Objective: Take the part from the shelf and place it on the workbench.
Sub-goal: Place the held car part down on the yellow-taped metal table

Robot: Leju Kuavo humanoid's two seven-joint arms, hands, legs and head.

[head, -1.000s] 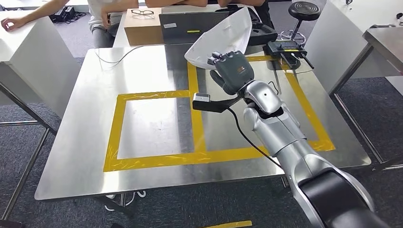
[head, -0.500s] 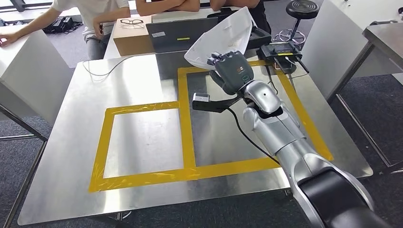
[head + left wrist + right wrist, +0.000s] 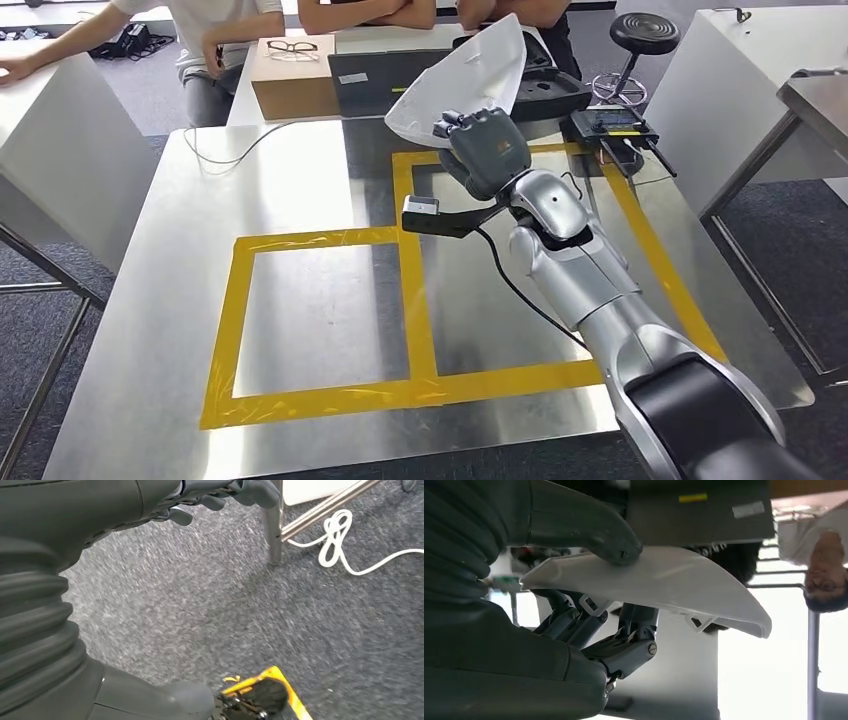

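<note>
White moulded plastic — that is what the right hand point(image 3: 487, 150) grips, thumb point(image 3: 616, 550) pressed on one face of the part point(image 3: 462, 82) and the darker fingers point(image 3: 624, 652) curled against the other. The part juts forward and up from the hand, long axis running away from the wrist, its broad curved shell tapering to a thin edge with small clips on the inner side. It hangs above the far end of the steel bench point(image 3: 160, 300), over the yellow tape outline point(image 3: 412, 270) — so the placing move looks like a lowering straight beneath the hand. The left hand point(image 3: 220, 495) hangs over carpet, apparently empty, though its finger pose is unclear.
</note>
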